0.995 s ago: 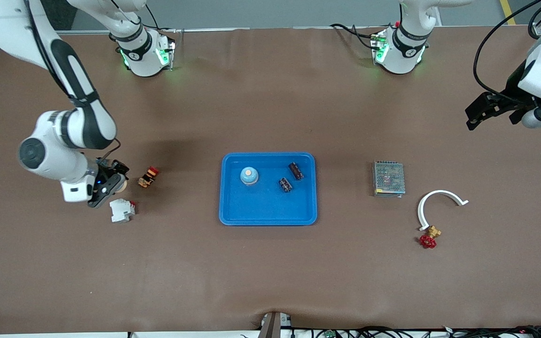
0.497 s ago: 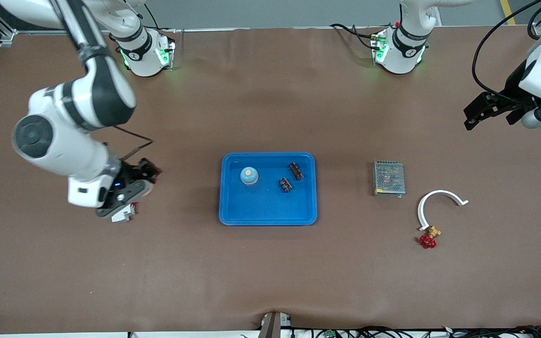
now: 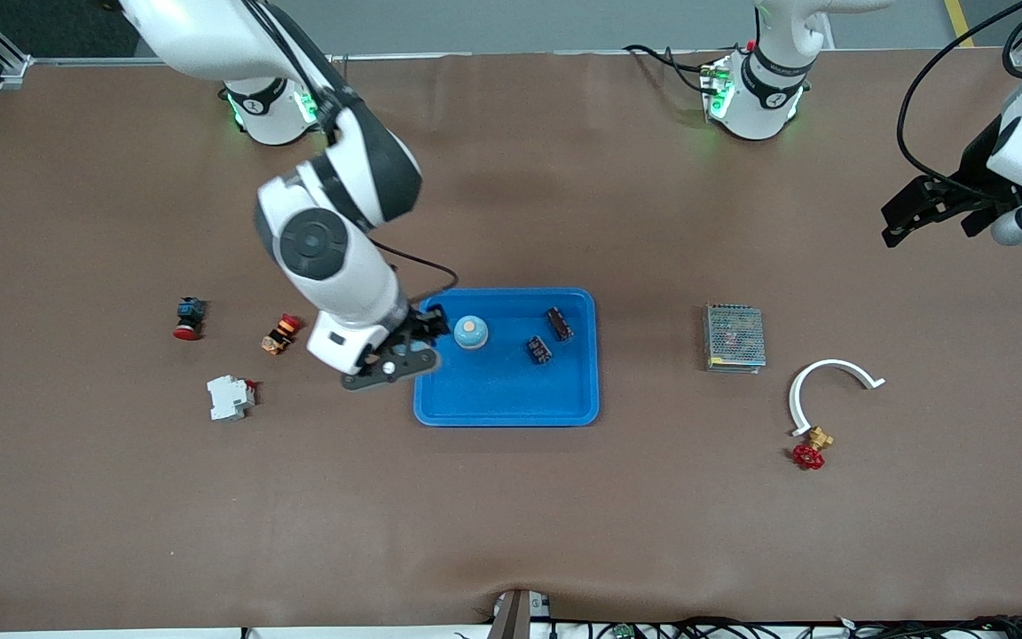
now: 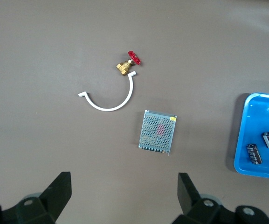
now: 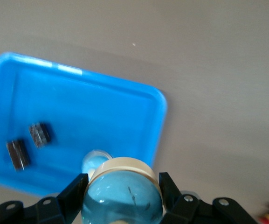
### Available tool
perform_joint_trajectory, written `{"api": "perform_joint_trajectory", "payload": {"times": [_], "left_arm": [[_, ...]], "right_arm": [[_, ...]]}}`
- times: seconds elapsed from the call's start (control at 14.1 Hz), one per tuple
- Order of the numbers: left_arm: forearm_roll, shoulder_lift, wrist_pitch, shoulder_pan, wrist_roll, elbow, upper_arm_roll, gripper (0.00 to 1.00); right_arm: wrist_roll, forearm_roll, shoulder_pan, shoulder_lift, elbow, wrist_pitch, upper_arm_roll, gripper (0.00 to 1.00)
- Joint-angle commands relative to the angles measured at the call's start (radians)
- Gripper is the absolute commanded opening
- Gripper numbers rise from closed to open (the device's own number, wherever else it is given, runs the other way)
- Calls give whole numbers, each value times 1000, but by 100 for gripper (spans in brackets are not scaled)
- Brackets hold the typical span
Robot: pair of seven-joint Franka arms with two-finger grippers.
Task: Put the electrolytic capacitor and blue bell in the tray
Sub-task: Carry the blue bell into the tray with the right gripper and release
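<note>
Carried from the tabletop's right-arm end, a blue bell [image 5: 123, 196] now hangs over the tray's [image 3: 506, 410] edge nearest that end, clamped in the right tool [image 3: 411, 342]; in the front view the tool hides it. Uncovered again are a red button [image 3: 187, 318], a small red-and-yellow part [image 3: 279, 334] and a white breaker [image 3: 230, 397]. Inside the tray sit another blue bell [image 3: 470, 332] and two dark capacitors [image 3: 547, 335], their markings unreadable. A mesh box [image 3: 734, 336], white curved piece [image 3: 796, 409] and red-handled valve [image 3: 811, 448] follow. Over the tabletop's left-arm end, the left tool [image 3: 935, 211] waits, spread wide and empty, partly cut off.
</note>
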Motion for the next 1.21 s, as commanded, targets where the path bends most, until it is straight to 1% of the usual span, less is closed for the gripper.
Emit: {"api": "perform_joint_trajectory", "payload": {"times": [0.0,0.14,0.71,1.14], "left_arm": [[-21,7,-17,4,30,14,2,100],[-20,10,-19,2,30,14,0,100],[-21,0,-47,-5,30,11,-7,100],[-20,0,-47,-7,29,13,-15,100]], "right_arm": [[108,-19,41,85,59,58,-12,36],[140,-21,47,117,58,85,-12,36],[142,-34,55,245,51,209,-17,36],[142,-42,55,285,50,249,-20,37]]}}
